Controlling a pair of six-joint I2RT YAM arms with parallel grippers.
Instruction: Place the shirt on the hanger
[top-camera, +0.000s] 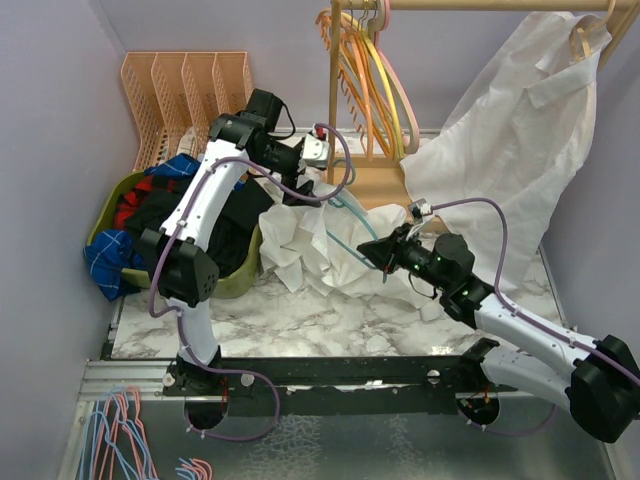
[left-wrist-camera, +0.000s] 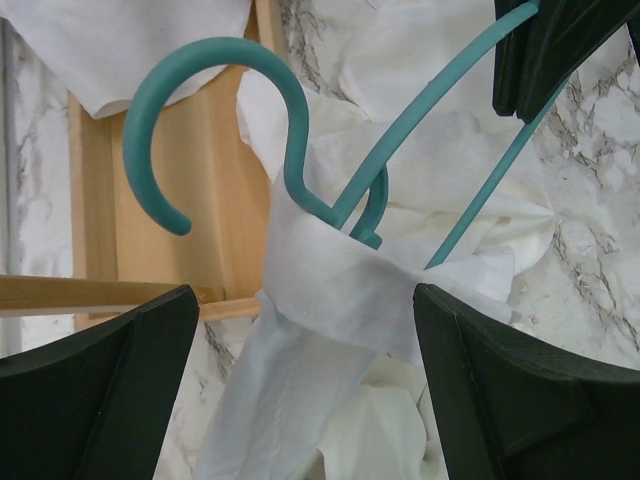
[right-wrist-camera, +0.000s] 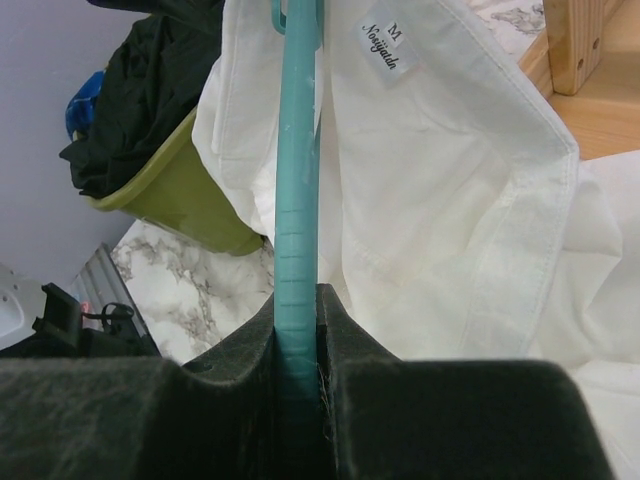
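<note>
While right gripper (right-wrist-camera: 298, 335) clamps hanger (right-wrist-camera: 296, 200); left gripper (left-wrist-camera: 305, 310) gapes; hanger runs toward it, hook (left-wrist-camera: 215, 55) probably farthest

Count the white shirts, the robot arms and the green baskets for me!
White shirts: 2 (table shirt, hanging shirt)
Robot arms: 2 (left arm, right arm)
Green baskets: 1 (basket)
Total: 5

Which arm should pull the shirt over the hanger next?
Left. The left gripper is open, its fingers on either side of the shirt bunched at the neck of the hanger. The right gripper is shut on the hanger and should probably hold it steady.
</note>
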